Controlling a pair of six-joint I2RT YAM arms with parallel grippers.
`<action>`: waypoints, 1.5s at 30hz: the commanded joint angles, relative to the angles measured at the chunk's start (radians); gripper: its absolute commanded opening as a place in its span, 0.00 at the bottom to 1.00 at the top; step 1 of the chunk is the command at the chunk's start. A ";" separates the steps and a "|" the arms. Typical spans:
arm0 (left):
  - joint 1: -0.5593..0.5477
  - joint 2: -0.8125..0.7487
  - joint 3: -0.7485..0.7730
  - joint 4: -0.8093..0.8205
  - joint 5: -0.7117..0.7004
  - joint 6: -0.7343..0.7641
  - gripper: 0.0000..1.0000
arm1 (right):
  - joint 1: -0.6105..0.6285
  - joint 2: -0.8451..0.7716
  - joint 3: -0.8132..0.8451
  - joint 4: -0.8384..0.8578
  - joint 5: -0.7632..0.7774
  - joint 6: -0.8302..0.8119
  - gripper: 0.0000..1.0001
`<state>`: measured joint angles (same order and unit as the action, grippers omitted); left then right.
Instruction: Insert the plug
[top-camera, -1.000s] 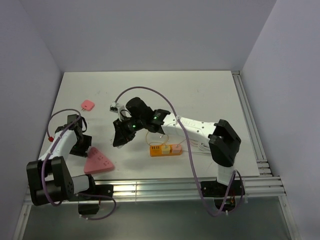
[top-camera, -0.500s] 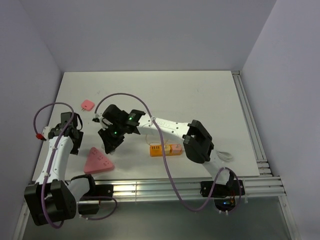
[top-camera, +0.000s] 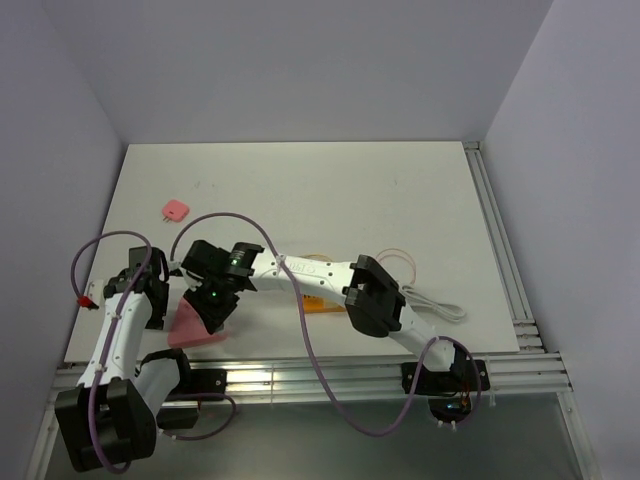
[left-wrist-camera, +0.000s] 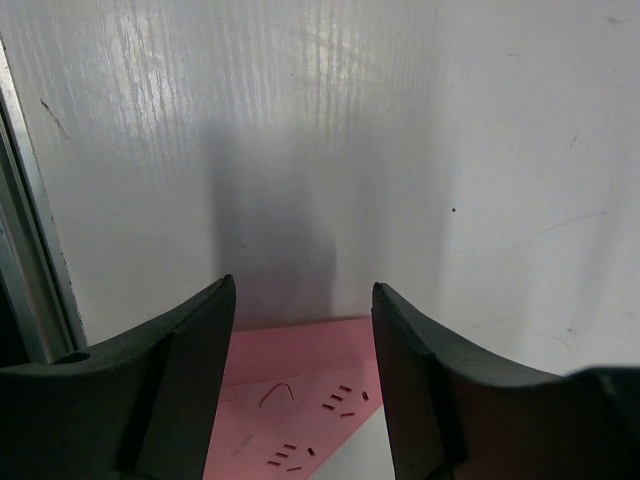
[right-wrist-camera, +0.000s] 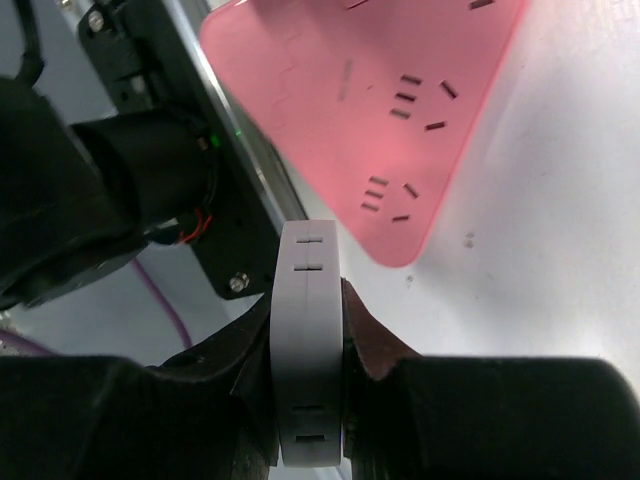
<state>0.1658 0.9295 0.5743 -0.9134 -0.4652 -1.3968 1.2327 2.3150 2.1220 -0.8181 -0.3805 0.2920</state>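
The right gripper clenches the white plug (edge-on) with the pink power strip at twelve o'clock, while the left gripper hangs released over the table.

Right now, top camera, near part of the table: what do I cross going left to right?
left gripper → pink triangular power strip → orange block, partly under the right arm → white cable → aluminium rail along the table's right edge
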 joint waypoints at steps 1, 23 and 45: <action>0.000 0.014 0.015 0.007 -0.009 -0.018 0.62 | 0.002 0.030 0.076 -0.023 0.018 0.015 0.00; -0.003 0.025 -0.008 0.047 0.022 0.004 0.62 | -0.010 0.061 0.052 0.085 0.048 0.114 0.00; -0.002 0.031 -0.010 0.051 0.033 0.005 0.61 | -0.026 0.050 -0.036 0.131 0.046 0.148 0.00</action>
<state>0.1658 0.9604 0.5655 -0.8730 -0.4404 -1.3960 1.2083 2.3775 2.1017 -0.7155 -0.3275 0.4309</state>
